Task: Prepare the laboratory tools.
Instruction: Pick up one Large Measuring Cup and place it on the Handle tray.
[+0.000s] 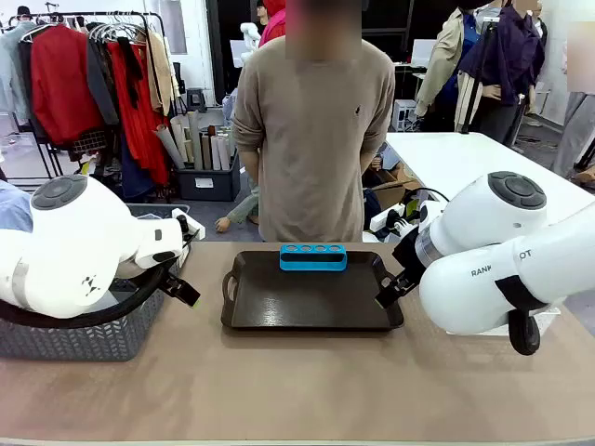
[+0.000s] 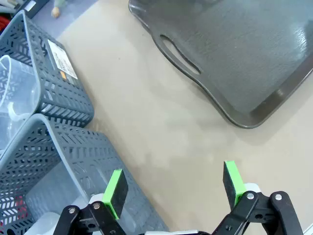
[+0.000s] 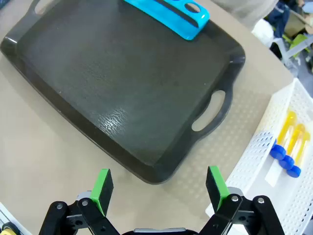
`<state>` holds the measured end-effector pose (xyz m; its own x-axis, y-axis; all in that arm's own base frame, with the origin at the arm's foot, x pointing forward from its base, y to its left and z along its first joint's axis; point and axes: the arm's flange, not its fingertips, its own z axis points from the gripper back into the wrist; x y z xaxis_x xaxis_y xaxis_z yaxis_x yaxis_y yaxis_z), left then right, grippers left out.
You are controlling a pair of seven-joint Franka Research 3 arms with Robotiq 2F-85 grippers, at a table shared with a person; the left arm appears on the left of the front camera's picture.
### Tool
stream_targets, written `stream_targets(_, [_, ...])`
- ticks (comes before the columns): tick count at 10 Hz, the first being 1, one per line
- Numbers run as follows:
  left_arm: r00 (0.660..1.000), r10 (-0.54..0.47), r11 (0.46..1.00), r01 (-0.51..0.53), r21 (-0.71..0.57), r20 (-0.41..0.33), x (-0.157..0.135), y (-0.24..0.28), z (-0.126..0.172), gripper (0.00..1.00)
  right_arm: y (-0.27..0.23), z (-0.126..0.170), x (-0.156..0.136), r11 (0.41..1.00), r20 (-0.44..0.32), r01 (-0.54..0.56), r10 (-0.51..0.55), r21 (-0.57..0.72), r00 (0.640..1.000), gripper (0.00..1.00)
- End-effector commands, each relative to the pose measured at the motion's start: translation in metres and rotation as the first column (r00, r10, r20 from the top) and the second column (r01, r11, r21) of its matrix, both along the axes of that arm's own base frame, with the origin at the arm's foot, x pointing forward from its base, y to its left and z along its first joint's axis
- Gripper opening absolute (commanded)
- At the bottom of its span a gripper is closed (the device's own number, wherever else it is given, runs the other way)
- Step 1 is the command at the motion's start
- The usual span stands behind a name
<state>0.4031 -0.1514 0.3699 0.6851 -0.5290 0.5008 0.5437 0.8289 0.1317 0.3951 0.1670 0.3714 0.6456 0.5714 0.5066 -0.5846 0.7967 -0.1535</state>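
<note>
Yellow tubes with blue caps (image 3: 288, 147) lie in a white mesh basket (image 3: 254, 161) to the right of the dark tray (image 3: 122, 83). My right gripper (image 3: 160, 188) hangs open above the tray's near right corner, holding nothing; from the front it (image 1: 390, 290) sits by the tray's right handle. A clear beaker (image 2: 10, 88) rests inside a grey basket (image 2: 58, 83). My left gripper (image 2: 175, 188) is open and empty over the bare table between the grey baskets and the tray (image 2: 244, 54), and shows at the tray's left (image 1: 183, 286) in the front view.
A blue tube rack (image 1: 313, 256) with empty holes stands on the tray's far edge (image 1: 279, 321). A second grey basket (image 2: 63, 161) lies under my left fingers. A person (image 1: 311, 121) stands behind the table, arms down.
</note>
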Motion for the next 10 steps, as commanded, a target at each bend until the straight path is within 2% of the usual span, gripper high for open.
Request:
stream_targets(1, [1.000,0.000,1.000,0.000,0.000,0.000,0.0000,0.0000,0.0001,1.00,0.0000,0.0000,0.0000,1.000,0.000,0.000,0.000,0.000,1.000,1.00])
stream_targets(10, [1.000,0.000,1.000,0.000,0.000,0.000,0.0000,0.0000,0.0001,1.00,0.0000,0.0000,0.0000,1.000,0.000,0.000,0.000,0.000,1.000,1.00])
